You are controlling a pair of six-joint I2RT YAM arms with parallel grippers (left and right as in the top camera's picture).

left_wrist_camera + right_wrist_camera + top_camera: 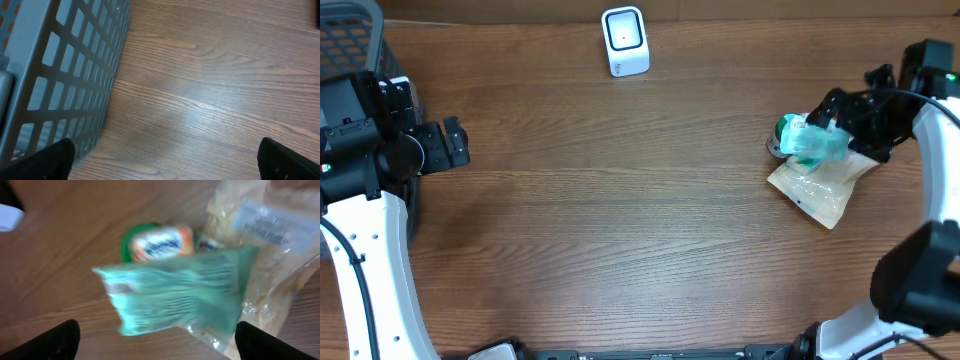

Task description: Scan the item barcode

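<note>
Your right gripper (160,341) stands with its jaws spread wide over the right side of the table (620,230). The wrist view shows a dark fingertip at each lower corner and neither one touching anything, so it grips nothing. Between and just beyond those tips is the green pouch (180,295), blurred in that view, so you cannot tell whether it rests flat or hangs loose, and no barcode can be read on it. From overhead, the pouch sits right under the gripper. It overlaps a round green-lidded tub (155,242) on its left and the top of a clear bag (272,235) with a pale label, which lies on the wood toward you. The white scanner (625,42) stands at the far edge of the table near the middle, well apart from the pouch and off to its left. Your left gripper (167,157) is at the left side, just beside the grey basket (60,80). Its jaws are also spread wide, with only bare wood between them, and it holds nothing.
</note>
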